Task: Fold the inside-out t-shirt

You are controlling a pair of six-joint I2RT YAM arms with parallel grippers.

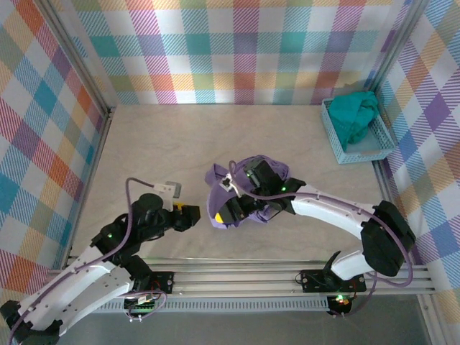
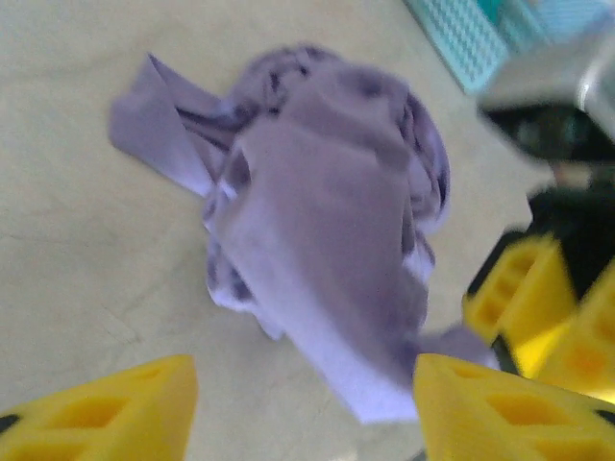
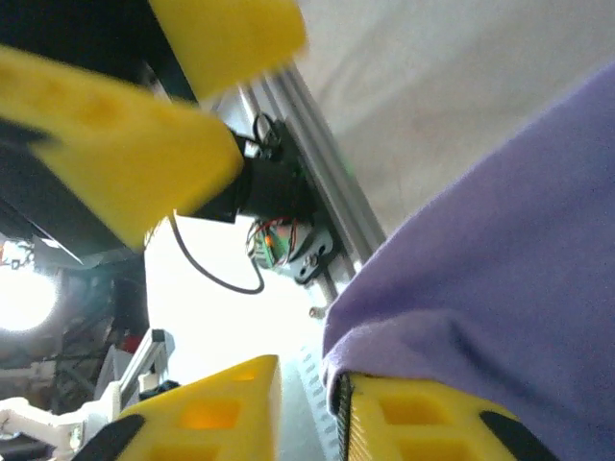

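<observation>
The inside-out t-shirt (image 1: 248, 180) is a lavender-purple bundle at the middle of the table, partly lifted. My right gripper (image 1: 224, 214) is at its near-left edge. In the right wrist view that gripper (image 3: 312, 384) has its jaws a narrow gap apart, and the t-shirt (image 3: 500, 240) drapes over one finger (image 3: 442, 423) with nothing in the gap. My left gripper (image 1: 190, 215) hovers just left of the bundle. In the left wrist view the left gripper (image 2: 303, 376) is open wide, and a flap of the t-shirt (image 2: 327, 230) hangs down beside its right finger (image 2: 500, 403).
A light blue basket (image 1: 374, 152) with a teal-green garment (image 1: 357, 115) stands at the back right against the checked wall. The aluminium rail (image 1: 237, 277) runs along the near edge. Both grippers are close together, and the right gripper's fingers (image 2: 519, 288) show in the left wrist view.
</observation>
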